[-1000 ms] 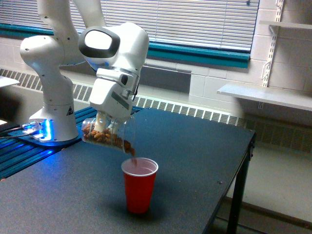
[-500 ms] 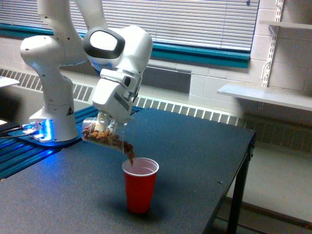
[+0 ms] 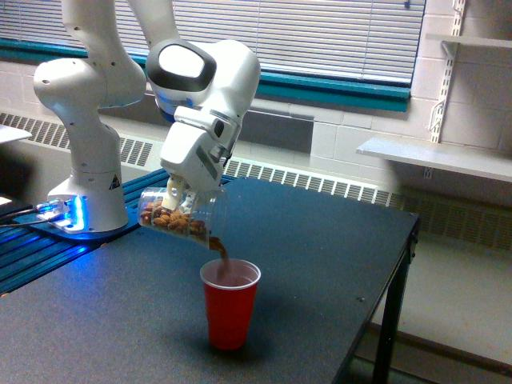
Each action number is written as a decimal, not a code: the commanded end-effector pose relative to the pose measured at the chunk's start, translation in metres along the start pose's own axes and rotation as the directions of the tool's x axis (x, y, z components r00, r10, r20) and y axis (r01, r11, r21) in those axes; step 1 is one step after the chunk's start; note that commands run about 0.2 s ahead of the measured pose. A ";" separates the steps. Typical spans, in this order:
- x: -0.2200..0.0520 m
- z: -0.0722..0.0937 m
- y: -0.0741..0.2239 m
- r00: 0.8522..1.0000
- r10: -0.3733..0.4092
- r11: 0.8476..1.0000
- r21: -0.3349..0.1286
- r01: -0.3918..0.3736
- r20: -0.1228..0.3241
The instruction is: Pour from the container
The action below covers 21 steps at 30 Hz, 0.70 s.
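My gripper (image 3: 180, 200) is shut on the clear plastic container (image 3: 178, 216), which lies tipped almost on its side with its mouth pointing down toward the exterior view's right. Brown nut-like pieces fill its lower side, and a thin stream of them (image 3: 221, 250) falls from its lip. Directly below the lip stands an upright red cup (image 3: 230, 304) on the dark table (image 3: 320, 256); brown pieces show inside its rim. The fingers are partly hidden behind the container.
The arm's white base (image 3: 84, 172) stands at the exterior view's left on a blue-lit mount. The table's edge (image 3: 408, 240) runs down at the right. A wall shelf (image 3: 436, 156) and a radiator lie beyond it.
The gripper and container have shifted slightly up and to the right and tipped further. The stream of nuts into the red cup has grown, and the cup holds more brown pieces.
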State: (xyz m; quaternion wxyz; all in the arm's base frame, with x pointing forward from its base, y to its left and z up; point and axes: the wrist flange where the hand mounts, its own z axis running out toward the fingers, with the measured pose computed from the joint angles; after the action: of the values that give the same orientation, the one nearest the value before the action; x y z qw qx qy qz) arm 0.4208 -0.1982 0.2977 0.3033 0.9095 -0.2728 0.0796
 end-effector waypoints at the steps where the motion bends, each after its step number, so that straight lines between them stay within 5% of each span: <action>1: 0.008 -0.004 -0.005 0.999 -0.024 0.999 -0.027 0.024 -0.020; 21: 0.014 -0.005 -0.009 0.991 -0.127 0.989 -0.083 0.124 -0.033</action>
State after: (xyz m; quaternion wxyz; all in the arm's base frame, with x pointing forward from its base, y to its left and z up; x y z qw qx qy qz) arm 0.4325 -0.1988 0.2988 0.3364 0.9086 -0.2375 0.0702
